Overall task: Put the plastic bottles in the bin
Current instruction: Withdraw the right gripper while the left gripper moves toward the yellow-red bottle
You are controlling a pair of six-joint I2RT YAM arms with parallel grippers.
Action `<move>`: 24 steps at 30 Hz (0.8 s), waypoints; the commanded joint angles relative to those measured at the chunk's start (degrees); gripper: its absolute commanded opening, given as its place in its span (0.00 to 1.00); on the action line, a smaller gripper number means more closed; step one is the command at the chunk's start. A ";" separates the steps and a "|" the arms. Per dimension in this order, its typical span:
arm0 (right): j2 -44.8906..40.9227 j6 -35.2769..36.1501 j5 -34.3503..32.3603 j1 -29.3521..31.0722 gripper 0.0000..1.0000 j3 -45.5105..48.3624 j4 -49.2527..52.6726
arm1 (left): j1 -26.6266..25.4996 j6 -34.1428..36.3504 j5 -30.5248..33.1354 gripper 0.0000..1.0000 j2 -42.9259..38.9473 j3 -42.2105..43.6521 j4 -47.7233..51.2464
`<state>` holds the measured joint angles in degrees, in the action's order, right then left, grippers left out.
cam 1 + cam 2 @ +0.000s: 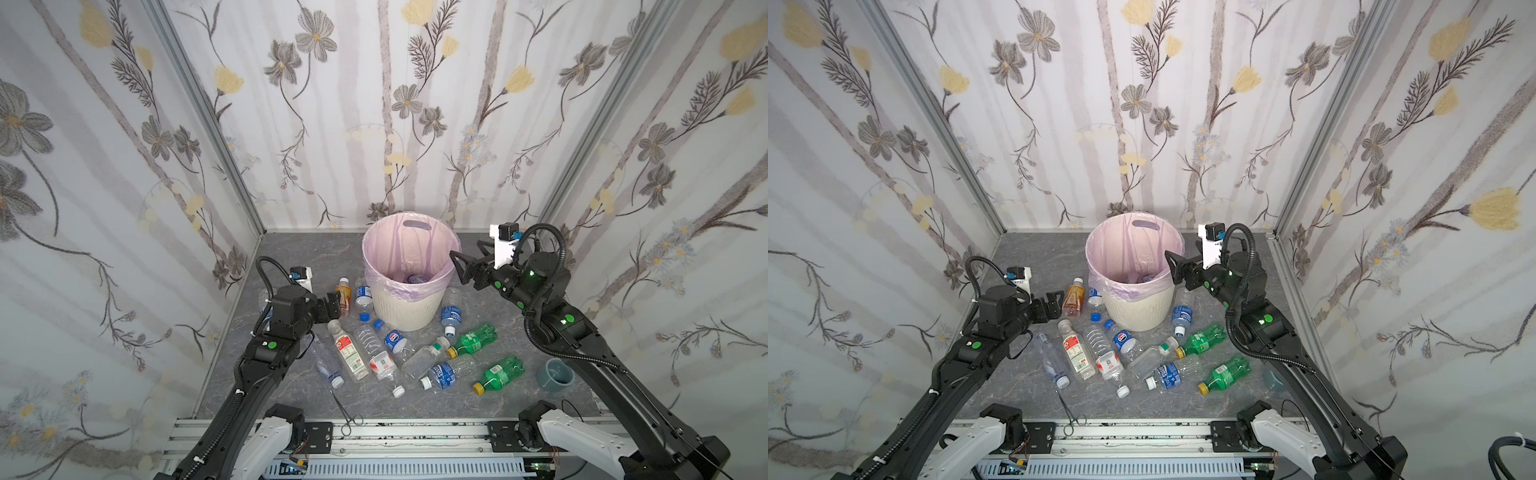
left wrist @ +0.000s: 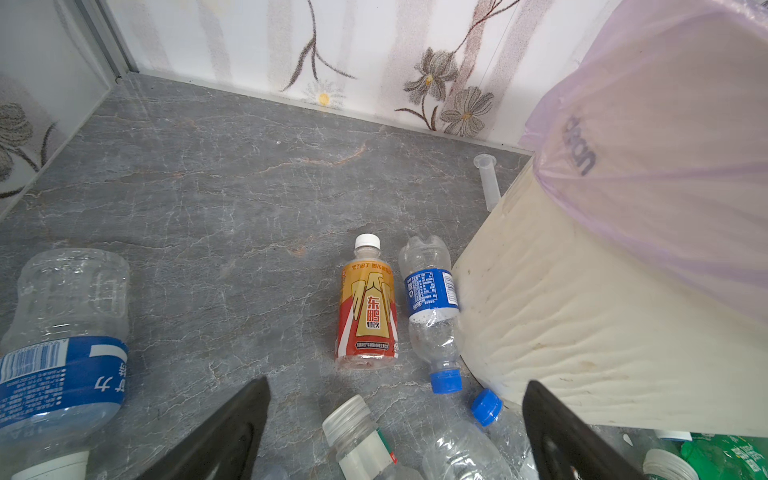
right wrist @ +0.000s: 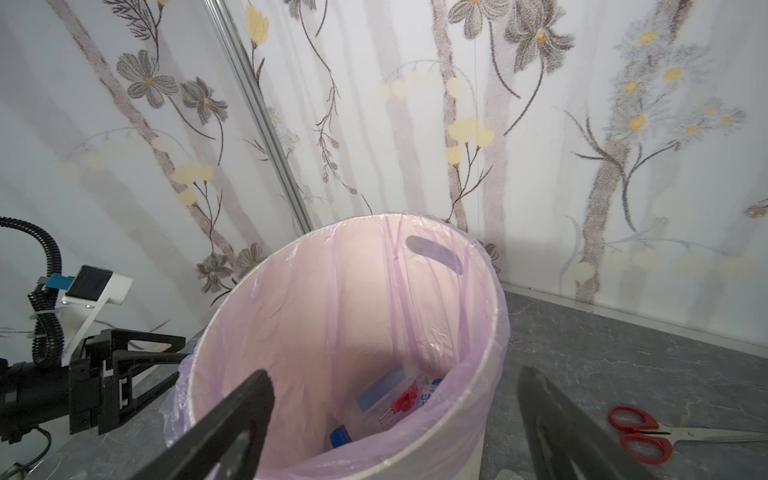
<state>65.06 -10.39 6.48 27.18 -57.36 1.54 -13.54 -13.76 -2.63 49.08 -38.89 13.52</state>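
Note:
The cream ribbed bin [image 1: 409,309] [image 1: 1138,311] with its pink liner stands at the back middle. A few bottles [image 3: 386,399] lie inside it. My right gripper [image 1: 465,253] [image 3: 395,374] hovers over the bin's right rim, open and empty. Several plastic bottles lie on the grey floor in front of the bin, among them two green ones [image 1: 473,338] [image 1: 500,374]. My left gripper [image 1: 334,301] [image 2: 397,386] is open and empty, low beside an orange-labelled bottle [image 1: 343,293] [image 2: 368,307] and a blue-labelled clear one [image 2: 432,299] that leans on the bin.
Metal forceps [image 1: 345,409] lie near the front rail. A grey-blue cup [image 1: 555,374] sits under the right arm. Red-handled scissors [image 3: 642,432] lie right of the bin, and a clear tube [image 2: 488,183] lies behind it. Flowered walls close in three sides.

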 commanded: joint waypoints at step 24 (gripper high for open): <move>-16.59 -4.58 -3.42 -7.73 0.96 23.55 -4.79 | 0.19 -1.80 3.60 0.92 19.33 -4.52 -4.51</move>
<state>48.95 -13.56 2.59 19.51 -34.65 -0.21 -13.41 -15.00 0.25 66.41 -42.59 12.16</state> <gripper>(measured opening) 0.956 0.927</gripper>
